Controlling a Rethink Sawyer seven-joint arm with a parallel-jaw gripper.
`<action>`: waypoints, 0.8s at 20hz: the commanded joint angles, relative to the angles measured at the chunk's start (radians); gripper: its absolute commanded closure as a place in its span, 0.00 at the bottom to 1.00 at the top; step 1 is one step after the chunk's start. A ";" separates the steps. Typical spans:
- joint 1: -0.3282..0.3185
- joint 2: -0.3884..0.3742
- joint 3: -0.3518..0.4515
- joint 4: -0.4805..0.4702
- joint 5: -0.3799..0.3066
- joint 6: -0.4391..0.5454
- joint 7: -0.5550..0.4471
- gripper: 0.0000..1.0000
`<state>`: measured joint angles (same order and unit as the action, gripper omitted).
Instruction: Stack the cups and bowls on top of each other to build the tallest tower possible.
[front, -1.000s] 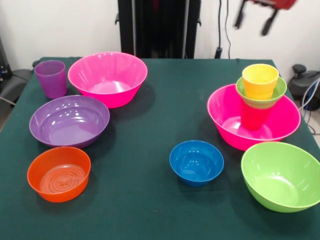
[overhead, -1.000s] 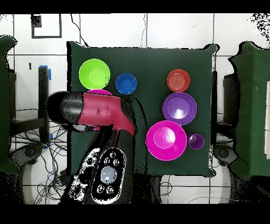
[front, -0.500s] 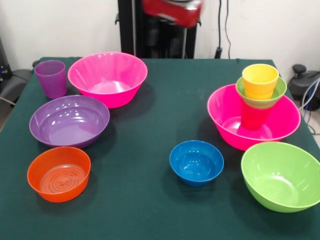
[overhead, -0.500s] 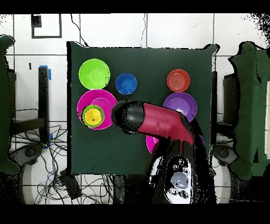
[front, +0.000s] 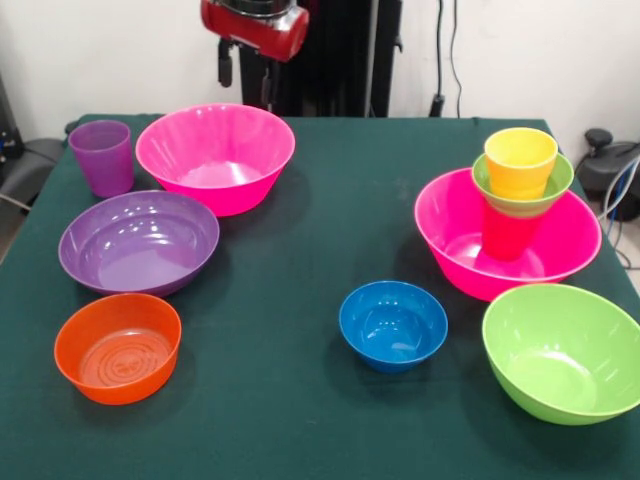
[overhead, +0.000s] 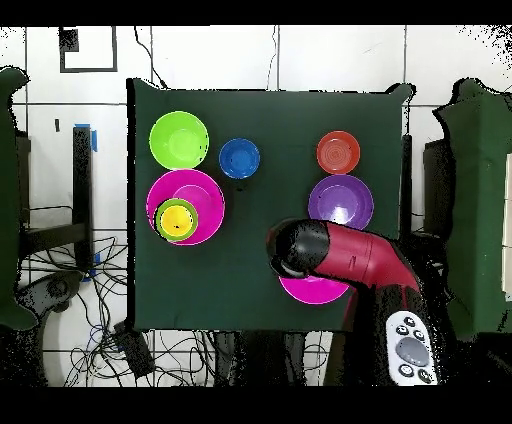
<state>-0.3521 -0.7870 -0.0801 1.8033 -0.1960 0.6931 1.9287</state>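
My gripper (front: 246, 80) hangs open and empty above the far rim of the left hot pink bowl (front: 215, 155). The purple cup (front: 101, 157) stands to that bowl's left. In front of them sit the wide purple bowl (front: 139, 242) and the orange bowl (front: 118, 346). On the right, a second pink bowl (front: 480, 260) holds the red cup (front: 508, 232), with the small green bowl (front: 545, 190) on it and the yellow cup (front: 520, 160) on top. In the overhead view the red arm (overhead: 340, 255) hides most of the pink bowl (overhead: 312, 291) and all of the purple cup.
The small blue bowl (front: 393, 324) and the large lime green bowl (front: 563, 352) stand near the front right of the green table (front: 330, 200). Seen from overhead, the stack (overhead: 178, 220) sits in its pink bowl (overhead: 203, 190), beside the lime bowl (overhead: 179, 140) and blue bowl (overhead: 239, 158).
The arm has swung away from the stacked tower and across the table, and now hangs over the other pink bowl. No cup or bowl has moved.
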 joint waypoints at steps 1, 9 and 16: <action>-0.065 0.056 0.234 0.105 -0.139 -0.134 -0.281 0.00; -0.193 0.080 0.459 0.133 -0.109 -0.141 -0.262 0.00; -0.160 0.112 0.489 -0.003 -0.167 -0.098 -0.210 0.00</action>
<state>-0.5419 -0.7415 0.2472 1.8735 -0.2771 0.6113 1.9275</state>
